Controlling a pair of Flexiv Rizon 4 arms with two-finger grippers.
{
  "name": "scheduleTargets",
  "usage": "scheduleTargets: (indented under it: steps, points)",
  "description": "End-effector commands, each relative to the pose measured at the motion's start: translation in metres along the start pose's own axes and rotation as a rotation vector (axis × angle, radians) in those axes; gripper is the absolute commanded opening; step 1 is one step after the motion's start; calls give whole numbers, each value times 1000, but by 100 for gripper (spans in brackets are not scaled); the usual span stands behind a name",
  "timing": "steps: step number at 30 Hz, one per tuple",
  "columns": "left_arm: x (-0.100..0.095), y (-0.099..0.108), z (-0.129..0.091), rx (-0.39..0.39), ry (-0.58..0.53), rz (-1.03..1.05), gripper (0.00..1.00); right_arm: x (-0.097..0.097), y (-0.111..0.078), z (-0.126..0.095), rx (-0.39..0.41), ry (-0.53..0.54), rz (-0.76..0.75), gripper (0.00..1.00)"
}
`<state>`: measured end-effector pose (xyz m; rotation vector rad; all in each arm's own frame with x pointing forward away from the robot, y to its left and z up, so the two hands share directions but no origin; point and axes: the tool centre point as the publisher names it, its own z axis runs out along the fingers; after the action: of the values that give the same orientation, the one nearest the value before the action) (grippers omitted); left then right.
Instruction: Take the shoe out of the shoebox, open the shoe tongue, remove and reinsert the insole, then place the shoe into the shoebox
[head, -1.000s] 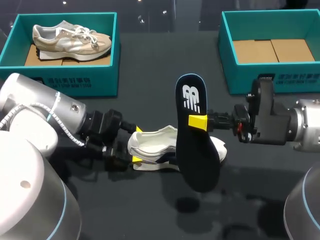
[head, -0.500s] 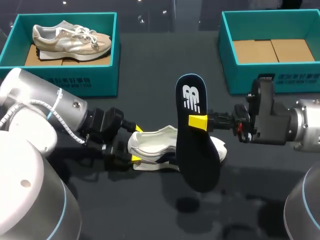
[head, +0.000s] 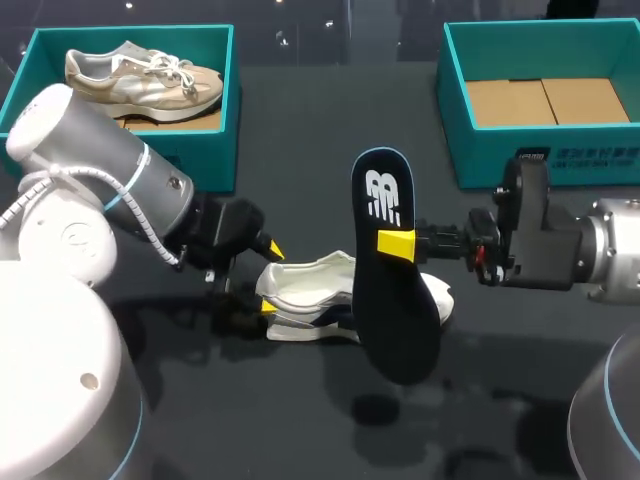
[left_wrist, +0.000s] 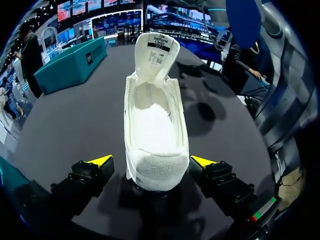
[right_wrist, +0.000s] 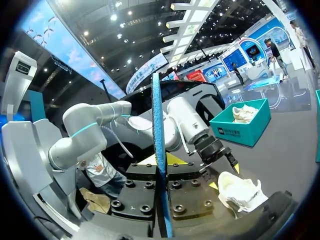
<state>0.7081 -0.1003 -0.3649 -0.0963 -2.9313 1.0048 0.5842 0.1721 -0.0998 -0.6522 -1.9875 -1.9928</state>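
Raised and rolled the left forearm (head: 110, 180) over the last second, tipping the left gripper (head: 269, 278) more steeply at the heel of the white sneaker (head: 310, 295) yet leaving it spread wide, with a yellow tip on either side of the heel and a gap at both in the left wrist view, so gripping nothing. Kept the right gripper (head: 396, 243) just where it was, clamped on the dark insole (head: 390, 300) and holding it upright on edge, narrower end up, broad end hanging low in front of the sneaker's forefoot. Left the sneaker itself unmoved on the table (head: 300, 420), heel between the left gripper's open fingers, tongue folded up and mouth gaping. Reads as the stage after removal and before reinsertion, probably a re-posing of the left wrist to brace the heel. Needs that heel steadied first, to avoid sliding a loose shoe under the push of the insole. For room: open tabletop on either side of the sneaker; beyond the right wrist and close to it, the near wall of the teal shoebox (head: 480, 170), showing only its cardboard floor; behind the left gripper, the other teal shoebox (head: 215, 120) with a beige sneaker (head: 140, 68), overlapped in the head view by the raised forearm, clearance not readable, so worth minding on any further lift
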Motion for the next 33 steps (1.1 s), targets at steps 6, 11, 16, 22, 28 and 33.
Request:
scheduleTargets:
  steps: [6,11,16,22,28,33]
  points:
    - [5,-9,-18,-249,-9,20,100,7,2,5,-3,-18,0,0]
    - [5,-12,-22,-328,-18,30,100,7,2,5,-3,-18,0,0]
    - [6,-13,-24,-396,-49,43,100,7,2,5,-3,-18,0,0]
    - [8,-14,-24,-428,-62,48,100,7,2,5,-3,-18,0,0]
    - [7,-15,-24,-440,-63,47,100,7,2,5,-3,-18,0,0]
    - [7,-15,-23,-448,-63,47,100,7,2,5,-3,-18,0,0]
